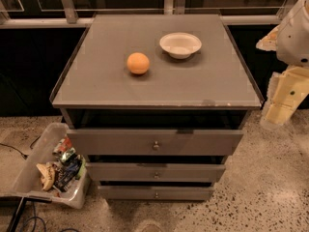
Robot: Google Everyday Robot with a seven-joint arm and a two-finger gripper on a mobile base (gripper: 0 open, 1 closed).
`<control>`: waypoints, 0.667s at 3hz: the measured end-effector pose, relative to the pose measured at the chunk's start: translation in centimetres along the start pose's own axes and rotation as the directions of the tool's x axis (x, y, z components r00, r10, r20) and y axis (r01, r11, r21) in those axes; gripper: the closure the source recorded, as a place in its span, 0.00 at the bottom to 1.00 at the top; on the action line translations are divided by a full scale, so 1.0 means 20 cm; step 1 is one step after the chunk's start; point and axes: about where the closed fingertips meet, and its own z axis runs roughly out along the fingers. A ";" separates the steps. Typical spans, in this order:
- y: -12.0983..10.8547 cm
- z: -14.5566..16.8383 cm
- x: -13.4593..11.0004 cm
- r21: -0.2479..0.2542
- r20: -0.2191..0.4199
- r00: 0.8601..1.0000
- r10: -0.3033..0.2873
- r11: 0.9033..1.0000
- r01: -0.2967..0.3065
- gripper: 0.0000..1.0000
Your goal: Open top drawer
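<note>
Shows the wide grey top drawer [193, 142] with a small round metal knob [155, 145] directly under the grey table [96, 76] top, above two narrower grey drawers [120, 172]. Places the cream-coloured robot gripper [280, 105] at the far right, beside the table's edge, apart from the drawer; it is released. Finds a round orange fruit [138, 63] and a white bowl [180, 44] on the table.

Robot arm [295, 30] comes in from right side. White rounded segment sits high, beside right edge of bench [96, 86], more toward far right corner. Small cream part sticks out from it toward bench. Under this segment, cream-coloured gripper [284, 100] hangs down, tilted a little to left, just beside front right corner, off bench. Rest of arm out of sight to right.
</note>
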 end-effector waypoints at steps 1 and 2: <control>0.00 0.00 0.00 0.000 0.000 1.000 0.000 1.000 0.000 0.00; 0.00 0.01 -0.03 0.000 0.023 1.000 -0.018 1.000 0.018 0.00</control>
